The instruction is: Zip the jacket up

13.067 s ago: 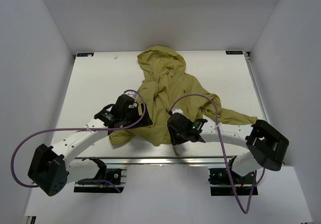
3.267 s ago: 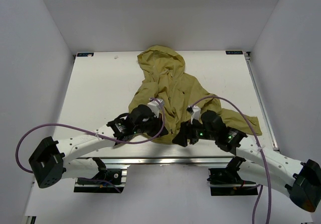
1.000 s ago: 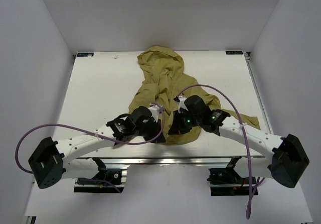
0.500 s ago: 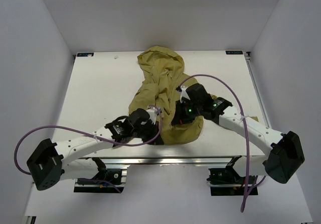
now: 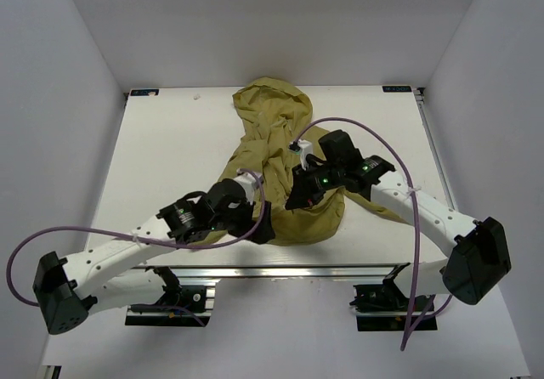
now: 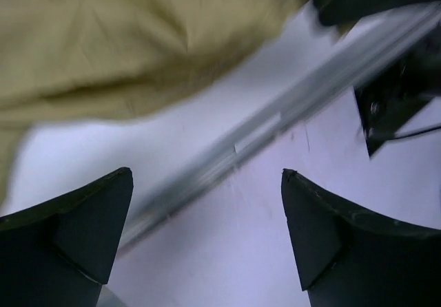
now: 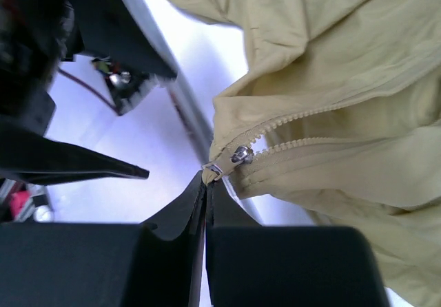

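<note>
The olive jacket [image 5: 280,141] lies crumpled in the middle of the table, hood at the far end and hem toward the near edge. My right gripper [image 5: 295,200] sits over the lower front of the jacket. In the right wrist view it [image 7: 207,177] is shut on the pull tab of the zipper slider [image 7: 240,155], with open zipper teeth running away from the slider on the jacket [image 7: 331,80]. My left gripper [image 5: 260,226] hovers by the hem's near left corner. It [image 6: 207,175] stands wide open with nothing between its fingers, and the jacket [image 6: 103,38] lies beyond them.
An aluminium rail [image 5: 280,270] runs along the table's near edge and crosses the left wrist view [image 6: 234,149] diagonally. Purple cables loop from both arms. White walls enclose the table on three sides. A black base mount [image 6: 393,107] shows below the rail.
My left gripper is open as before and has risen a little. The right gripper, now shut on the zipper pull, has moved farther up the jacket, away from the near edge.
</note>
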Robot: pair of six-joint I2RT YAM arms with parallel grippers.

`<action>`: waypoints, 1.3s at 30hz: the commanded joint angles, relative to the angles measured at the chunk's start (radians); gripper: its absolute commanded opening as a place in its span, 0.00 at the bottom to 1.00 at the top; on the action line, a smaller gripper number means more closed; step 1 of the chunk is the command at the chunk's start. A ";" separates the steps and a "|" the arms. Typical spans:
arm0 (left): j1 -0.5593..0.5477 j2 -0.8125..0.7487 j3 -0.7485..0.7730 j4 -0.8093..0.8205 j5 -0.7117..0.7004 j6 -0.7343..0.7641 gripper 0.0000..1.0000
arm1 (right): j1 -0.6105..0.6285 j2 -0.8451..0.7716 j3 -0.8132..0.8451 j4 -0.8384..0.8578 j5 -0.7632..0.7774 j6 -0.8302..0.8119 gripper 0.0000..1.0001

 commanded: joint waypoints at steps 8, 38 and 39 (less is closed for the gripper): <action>-0.024 -0.150 0.042 0.248 -0.386 0.336 0.98 | -0.046 0.049 0.147 -0.117 -0.132 0.139 0.00; -0.097 0.118 0.107 0.572 -0.501 0.818 0.81 | -0.167 0.186 0.358 -0.155 -0.316 0.247 0.00; -0.097 0.120 0.108 0.578 -0.504 0.818 0.65 | -0.167 0.186 0.359 -0.155 -0.316 0.247 0.00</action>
